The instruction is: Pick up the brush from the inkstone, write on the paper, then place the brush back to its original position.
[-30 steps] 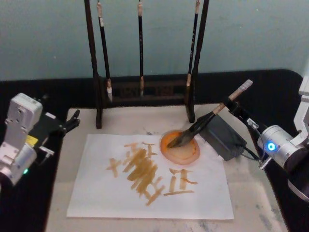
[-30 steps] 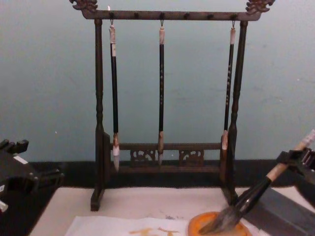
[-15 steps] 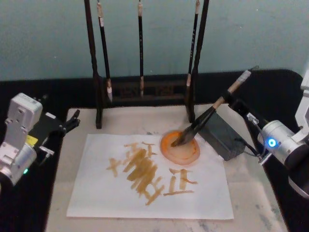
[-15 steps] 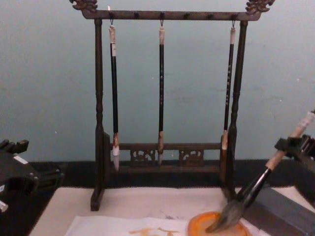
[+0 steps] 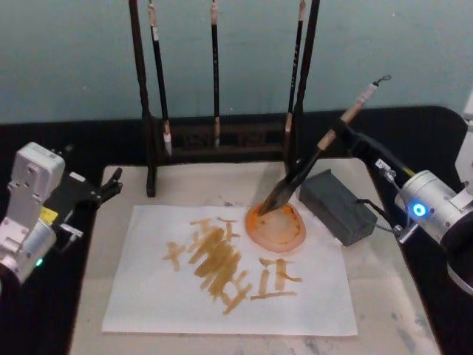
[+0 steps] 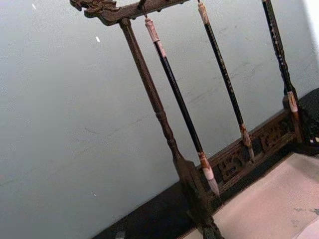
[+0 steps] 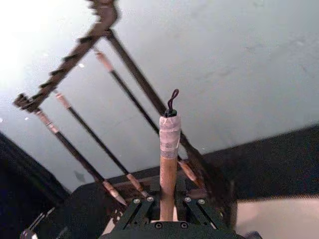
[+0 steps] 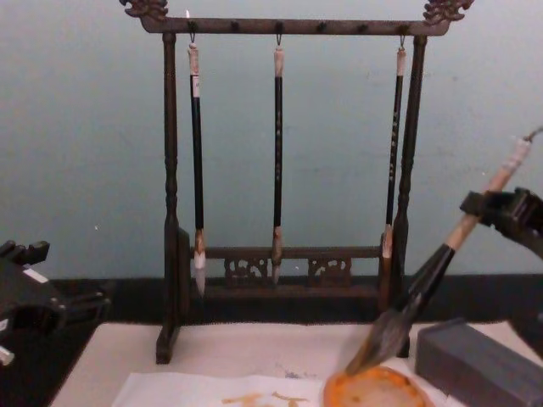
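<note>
Left pincer (image 5: 112, 185) sits parked at the left edge, over the black tabletop (image 5: 89, 133) just off the mat's (image 5: 392, 303) far-left corner, touching nothing; it is wide open. Beige mat covers the middle of the tabletop. Paper (image 5: 148, 296) lies flat on the mat's near half, with orange-yellow strokes (image 5: 214, 259) in a cluster at its centre and a smaller group toward its right side. Behind the paper, at the mat's far edge, the wooden rack (image 8: 288, 26) stands upright with three thin brushes (image 8: 277, 144) hanging from its top bar, tips clear of the lower rail. Right of the strokes, a round orange dish (image 5: 279, 228) sits at the paper's far-right corner. Brush (image 5: 314, 154) is tilted over it, bristles down and to the left, tip at the dish's far rim; contact there is unclear. Handle rises up and to the right, with the cord loop (image 7: 173, 99) at the top end. Grey block (image 5: 336, 205) lies on the mat just right of the dish; in the chest view the brush is above it and apart. Right pincer (image 5: 346, 135) comes in from the right edge and is clamped narrow on the tan handle, between the black section and the pale band below the loop; the right wrist view shows the handle pinched between both pads, sticking straight up out of it.
</note>
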